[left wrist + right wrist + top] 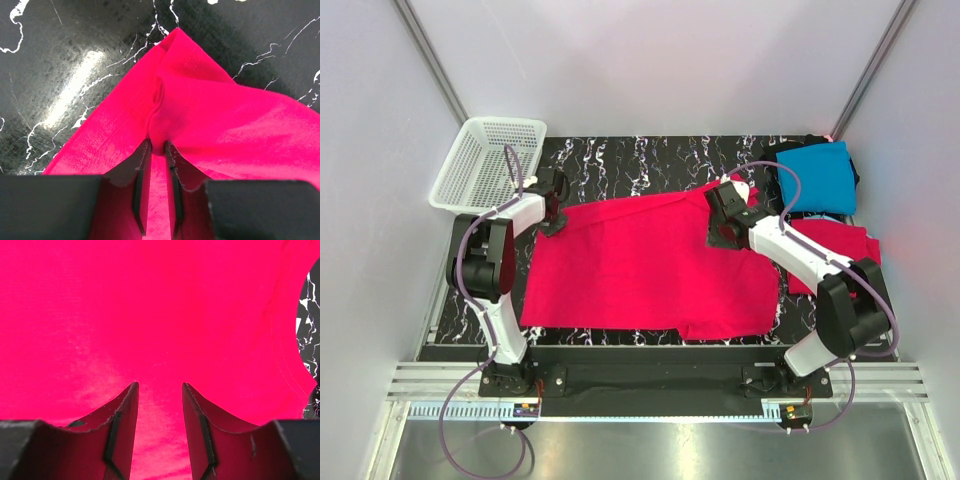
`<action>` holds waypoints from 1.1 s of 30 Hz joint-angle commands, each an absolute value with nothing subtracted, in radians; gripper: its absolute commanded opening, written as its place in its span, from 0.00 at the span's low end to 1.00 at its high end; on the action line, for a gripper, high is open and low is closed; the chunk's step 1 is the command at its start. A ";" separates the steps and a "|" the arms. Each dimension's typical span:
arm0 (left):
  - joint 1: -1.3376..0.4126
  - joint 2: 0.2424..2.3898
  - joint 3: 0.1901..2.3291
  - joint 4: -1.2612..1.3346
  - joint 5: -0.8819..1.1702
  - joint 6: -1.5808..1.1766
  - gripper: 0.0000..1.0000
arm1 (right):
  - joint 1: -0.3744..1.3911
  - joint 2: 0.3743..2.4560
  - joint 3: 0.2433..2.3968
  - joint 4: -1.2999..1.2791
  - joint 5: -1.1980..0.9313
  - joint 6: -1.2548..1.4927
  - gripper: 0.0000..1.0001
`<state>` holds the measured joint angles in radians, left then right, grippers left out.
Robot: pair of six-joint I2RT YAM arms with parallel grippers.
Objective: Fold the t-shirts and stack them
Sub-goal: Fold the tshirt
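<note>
Left gripper pinching corner of spread red t-shirt; right gripper splayed over it. Not yet folded. Far right: turquoise t-shirt folded; second red t-shirt seemingly pending.

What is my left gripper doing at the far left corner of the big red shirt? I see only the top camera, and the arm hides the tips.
Observer: In the left wrist view, the left gripper is shut on a raised fold of the red shirt. The shirt's corner lies ahead of the tips.
Operator: Does the right gripper hold cloth too?
Observer: No. In the right wrist view, the right gripper is open. The cloth below it lies flat, with no fold between the jaws.
Operator: Is an edge of the shirt near it?
Observer: Yes. A stitched edge curves down the right side of that view, and the black table shows beyond it.
</note>
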<state>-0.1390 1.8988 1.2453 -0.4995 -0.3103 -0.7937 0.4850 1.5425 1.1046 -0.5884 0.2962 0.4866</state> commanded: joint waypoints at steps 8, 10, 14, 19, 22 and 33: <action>-0.132 1.793 1.290 -0.535 -0.379 -0.787 0.21 | 0.385 1.701 1.262 -0.563 0.356 0.485 0.47; -0.133 1.783 1.298 -0.535 -0.376 -0.781 0.21 | 0.371 1.738 1.327 -0.563 0.325 0.471 0.47; -0.132 1.795 1.327 -0.538 -0.356 -0.756 0.13 | 0.368 1.807 1.391 -0.563 0.314 0.463 0.46; -0.132 1.818 1.335 -0.540 -0.342 -0.753 0.00 | 0.319 1.857 1.453 -0.563 0.321 0.476 0.47; -0.132 1.819 1.333 -0.541 -0.339 -0.756 0.00 | 0.264 1.928 1.534 -0.561 0.316 0.456 0.52; -0.133 1.810 1.356 -0.540 -0.292 -0.744 0.00 | 0.103 2.281 1.997 -0.682 0.201 0.384 0.49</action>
